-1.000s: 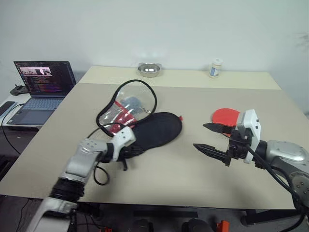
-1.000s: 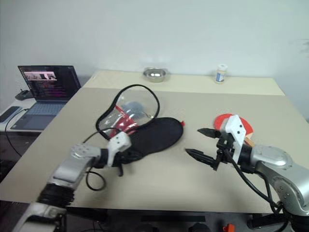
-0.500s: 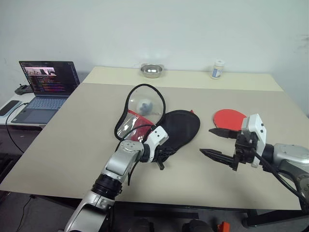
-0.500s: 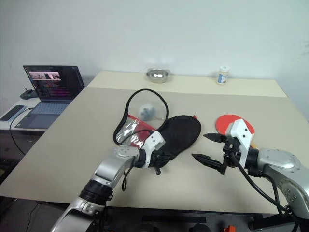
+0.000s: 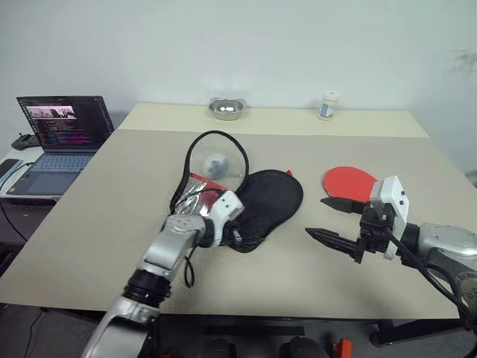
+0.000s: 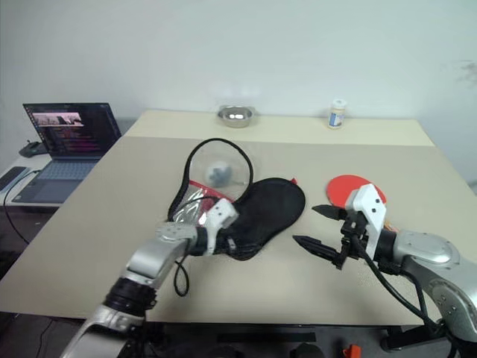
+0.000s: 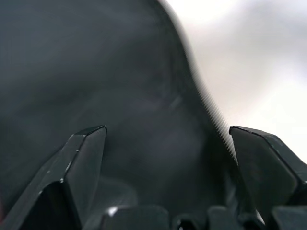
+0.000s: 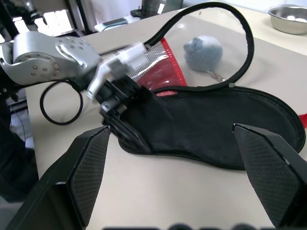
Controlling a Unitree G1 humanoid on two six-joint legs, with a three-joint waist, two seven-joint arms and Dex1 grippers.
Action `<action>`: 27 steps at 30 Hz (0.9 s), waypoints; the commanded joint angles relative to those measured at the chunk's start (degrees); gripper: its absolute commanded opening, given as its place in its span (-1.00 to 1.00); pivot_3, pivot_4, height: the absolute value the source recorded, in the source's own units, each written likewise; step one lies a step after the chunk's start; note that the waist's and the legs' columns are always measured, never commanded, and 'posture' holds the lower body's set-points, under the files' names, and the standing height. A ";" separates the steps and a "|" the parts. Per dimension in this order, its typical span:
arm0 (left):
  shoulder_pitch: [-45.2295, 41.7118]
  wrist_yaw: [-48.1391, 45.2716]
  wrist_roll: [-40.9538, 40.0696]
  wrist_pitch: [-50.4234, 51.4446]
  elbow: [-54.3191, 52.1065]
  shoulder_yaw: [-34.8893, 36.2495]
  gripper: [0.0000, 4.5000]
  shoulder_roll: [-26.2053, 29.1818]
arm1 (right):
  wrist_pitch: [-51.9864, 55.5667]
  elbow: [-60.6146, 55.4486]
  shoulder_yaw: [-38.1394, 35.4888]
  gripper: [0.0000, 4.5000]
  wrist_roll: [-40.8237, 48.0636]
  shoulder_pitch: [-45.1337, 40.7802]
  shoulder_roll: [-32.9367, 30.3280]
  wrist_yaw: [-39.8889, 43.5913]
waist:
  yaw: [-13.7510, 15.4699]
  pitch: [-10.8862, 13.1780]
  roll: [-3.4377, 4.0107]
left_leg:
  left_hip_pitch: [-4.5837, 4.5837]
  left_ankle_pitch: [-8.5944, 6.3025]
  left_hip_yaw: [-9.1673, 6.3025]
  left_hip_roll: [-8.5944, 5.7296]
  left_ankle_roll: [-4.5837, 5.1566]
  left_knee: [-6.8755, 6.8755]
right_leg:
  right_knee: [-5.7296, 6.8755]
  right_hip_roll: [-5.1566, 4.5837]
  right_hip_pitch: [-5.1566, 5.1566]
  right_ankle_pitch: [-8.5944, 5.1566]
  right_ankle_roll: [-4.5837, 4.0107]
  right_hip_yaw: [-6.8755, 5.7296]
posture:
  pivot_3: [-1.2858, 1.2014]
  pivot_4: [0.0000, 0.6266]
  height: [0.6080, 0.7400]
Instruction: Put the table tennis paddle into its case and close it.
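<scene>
The case [image 5: 272,200] lies open in the middle of the table, its black half flat and its clear flap [image 5: 216,153] standing up behind. A red mesh insert [image 8: 163,72] and a grey fuzzy ball [image 8: 204,51] show inside the flap. My left gripper [image 5: 237,237] is at the case's near edge, open, with black fabric [image 7: 144,86] just ahead of its spread fingers [image 7: 84,158]. The table tennis paddle [image 5: 349,179] lies red face up to the right of the case, with its handle hidden behind my right gripper [image 5: 314,216]. That gripper hovers open and empty, pointing toward the case.
A laptop [image 5: 56,134] stands on a side table to the left. At the far edge of the table [image 5: 112,194] are a metal bowl [image 5: 226,109] and a small white bottle [image 5: 326,106]. A black cable loop [image 8: 60,103] hangs at my left wrist.
The left gripper pushed the case to the right, closer to the paddle, and stayed open at its edge. The view shifted. The right gripper stayed put.
</scene>
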 commanded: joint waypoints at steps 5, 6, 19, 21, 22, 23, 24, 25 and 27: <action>-1.52 -11.23 -5.23 -9.98 1.76 6.35 0.89 9.43 | 12.61 5.95 9.24 1.00 -1.26 -5.02 11.77 -15.93 | -0.23 0.07 -0.11 | -0.02 0.01 0.03 0.01 -0.02 -0.08 | 0.00 -0.04 -0.06 0.13 -0.36 -0.01 | 0.03 -0.52 1.00; -2.09 -12.38 -6.17 -10.19 1.84 6.80 0.89 9.84 | 13.54 7.64 11.18 1.00 -2.77 -5.85 13.39 -17.28 | -0.18 0.08 -0.12 | -0.02 0.01 0.05 0.00 -0.03 -0.08 | 0.01 -0.07 -0.06 0.13 -0.37 0.00 | 0.03 -0.52 1.00; -4.36 -19.44 -14.50 -6.06 -2.74 9.05 0.89 13.11 | 14.00 21.17 18.78 1.00 -13.05 -12.03 27.83 -22.65 | -0.52 0.09 -0.14 | -0.15 0.01 0.10 -0.01 -0.03 -0.11 | 0.07 0.00 -0.28 0.13 -0.35 0.03 | 0.03 -0.52 1.00; -4.64 -19.68 -14.94 -5.56 -3.12 9.08 0.89 13.42 | 13.47 22.85 19.40 1.00 -14.54 -13.18 29.19 -22.38 | -0.69 0.09 -0.14 | -0.08 0.01 0.12 0.01 -0.03 -0.11 | 0.15 0.03 -0.28 0.13 -0.34 0.06 | 0.03 -0.52 1.00; -4.76 -19.71 -15.08 -5.46 -3.18 9.06 0.89 13.58 | 13.17 23.66 19.66 1.00 -15.23 -13.68 29.80 -22.21 | -0.72 0.09 -0.14 | -0.06 0.02 0.12 0.01 -0.03 -0.10 | 0.19 0.05 -0.27 0.13 -0.34 0.07 | 0.03 -0.52 1.00; -4.93 -19.76 -15.22 -5.34 -3.24 9.07 0.89 13.75 | 12.74 24.75 20.12 1.00 -15.96 -14.31 30.54 -21.98 | -0.75 0.09 -0.14 | -0.04 0.02 0.11 0.03 -0.04 -0.10 | 0.20 0.08 -0.27 0.13 -0.34 0.08 | 0.03 -0.52 1.00; -5.04 -19.80 -15.31 -5.26 -3.29 9.08 0.89 13.87 | 12.45 25.50 20.39 1.00 -16.60 -14.73 31.12 -21.71 | -0.80 0.09 -0.14 | -0.03 0.02 0.11 0.05 -0.04 -0.10 | 0.21 0.12 -0.27 0.13 -0.34 0.09 | 0.03 -0.52 1.00; -5.12 -19.80 -15.43 -5.11 -3.41 9.13 0.89 13.95 | 12.18 26.19 20.60 1.00 -17.12 -15.13 31.79 -21.50 | -0.84 0.09 -0.14 | -0.02 0.03 0.11 0.08 -0.05 -0.10 | 0.22 0.15 -0.27 0.13 -0.35 0.10 | 0.03 -0.52 1.00; -5.18 -19.54 -15.67 -4.74 -3.96 9.24 0.89 13.98 | 11.33 28.07 21.20 1.00 -18.51 -16.09 33.36 -21.28 | -1.18 0.09 -0.14 | 0.00 0.03 0.11 0.12 -0.05 -0.10 | 0.23 0.23 -0.27 0.13 -0.35 0.12 | 0.03 -0.52 1.00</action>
